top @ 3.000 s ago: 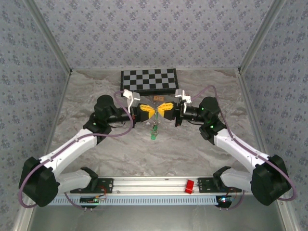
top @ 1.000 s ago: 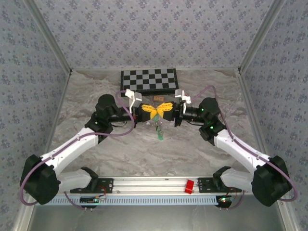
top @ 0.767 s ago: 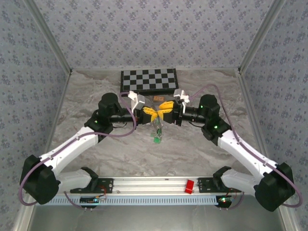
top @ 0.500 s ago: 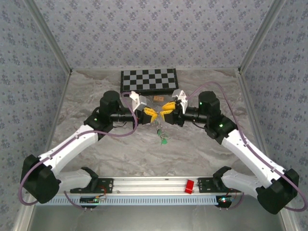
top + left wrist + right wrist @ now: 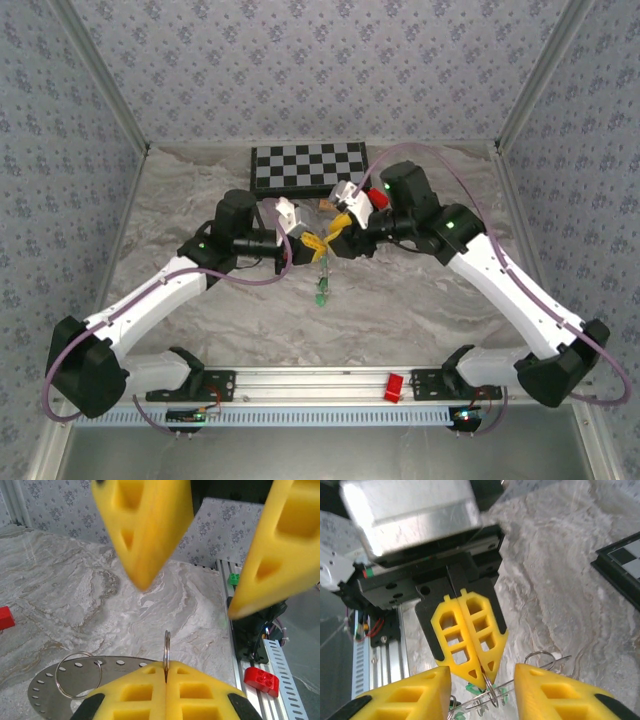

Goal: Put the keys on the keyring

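Note:
My left gripper (image 5: 312,244) is shut on the keyring (image 5: 166,649), a thin grey hoop seen edge-on that sticks up from between its yellow pads (image 5: 135,692). In the right wrist view the same keyring (image 5: 490,694) pokes out below the left gripper's closed tips. The keys (image 5: 476,690), with green heads and thin silvery shafts, lie around it. From above the keys (image 5: 320,287) dangle below the left gripper over the marble. My right gripper (image 5: 339,229) hovers just right of and above the left one. Its fingers (image 5: 405,696) stand open with nothing between them.
A second ring (image 5: 78,675) is threaded through a perforated metal disc (image 5: 42,692) under the grippers. A checkerboard (image 5: 308,168) sits at the back. Red blocks (image 5: 261,679) and a green block (image 5: 233,578) rest by the front rail (image 5: 320,385).
My right gripper has opened and its arm has lifted and swung back and left. My left gripper stays shut on the keyring, and the keys swung beneath it.

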Tool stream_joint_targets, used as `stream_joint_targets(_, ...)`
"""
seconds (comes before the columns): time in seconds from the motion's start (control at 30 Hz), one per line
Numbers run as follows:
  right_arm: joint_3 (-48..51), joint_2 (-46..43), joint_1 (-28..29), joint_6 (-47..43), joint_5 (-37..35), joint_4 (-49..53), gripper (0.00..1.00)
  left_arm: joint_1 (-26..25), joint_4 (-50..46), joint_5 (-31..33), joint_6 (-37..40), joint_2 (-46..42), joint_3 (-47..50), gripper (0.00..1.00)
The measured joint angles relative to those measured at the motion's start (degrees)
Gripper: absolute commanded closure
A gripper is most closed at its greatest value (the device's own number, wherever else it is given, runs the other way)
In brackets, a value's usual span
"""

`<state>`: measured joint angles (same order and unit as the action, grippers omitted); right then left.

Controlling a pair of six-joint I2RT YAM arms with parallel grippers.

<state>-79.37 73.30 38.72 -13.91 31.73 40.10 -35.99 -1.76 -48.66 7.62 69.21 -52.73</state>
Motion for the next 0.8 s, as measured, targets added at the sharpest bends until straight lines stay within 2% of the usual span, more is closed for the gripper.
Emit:
stream_joint_targets(0.23,-0.46,2.67,0.42,-2.25,-0.07,5.2,0.63,0.24,0.11,-0.31,0.09,-0.5,0.0,1.0)
stream_joint_targets(0.53,-0.46,2.67,0.42,-3.52,0.59,5.46,0.75,0.26,0.26,-1.84,0.09,-0.55,0.0,1.0)
stream_joint_targets(0.8,-0.44,2.67,0.42,-3.58,1.55,5.46,0.78,0.37,0.24,-3.08,0.09,-0.55,0.0,1.0)
